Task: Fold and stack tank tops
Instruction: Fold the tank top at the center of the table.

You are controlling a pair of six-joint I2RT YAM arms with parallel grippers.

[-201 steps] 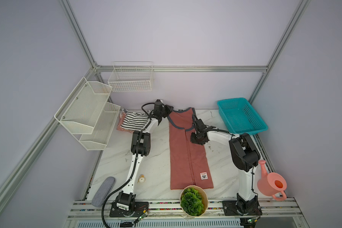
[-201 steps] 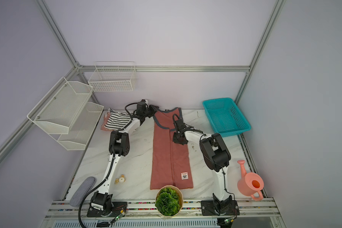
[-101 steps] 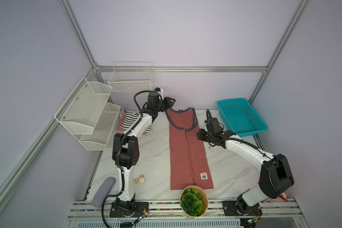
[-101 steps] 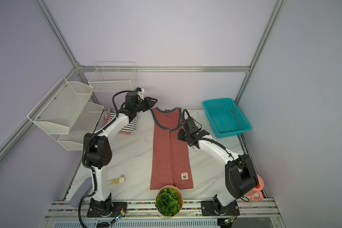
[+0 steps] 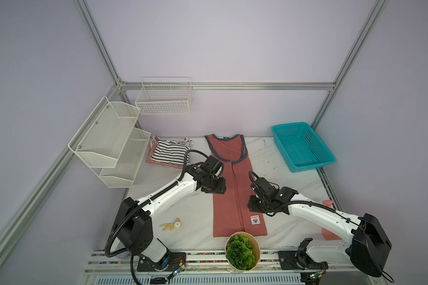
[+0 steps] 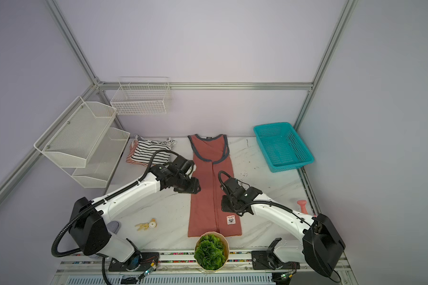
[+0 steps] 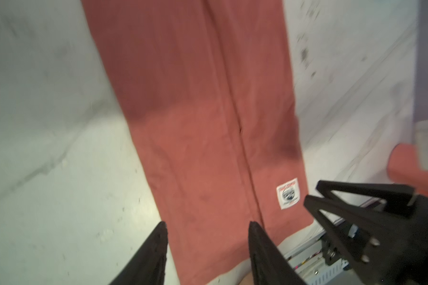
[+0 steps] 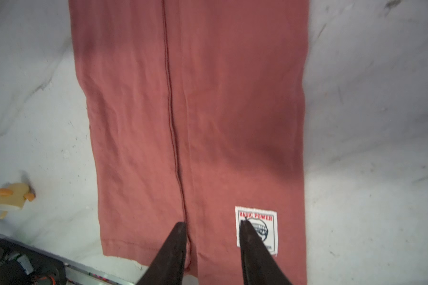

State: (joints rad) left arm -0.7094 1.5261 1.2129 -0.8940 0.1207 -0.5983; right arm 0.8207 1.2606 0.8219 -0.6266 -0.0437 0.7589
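Dusty-red tank top lies flat mid-table, folded narrow; left gripper hovers at its nine o'clock edge, right gripper at three o'clock, both spread and empty. Three tops in all: at the table's eleven o'clock, black-and-white striped top lies on red-and-white striped top

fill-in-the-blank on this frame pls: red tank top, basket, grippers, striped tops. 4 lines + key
1. The white label sits near the dusty-red tank top's ____.
2. The teal basket holds ____.
3. The left gripper and the right gripper both hover over that top with jaws ____.
4. The black-and-white striped tank top lies on the ____ gripper's side of the table.

Missing words: hem; nothing; open; left
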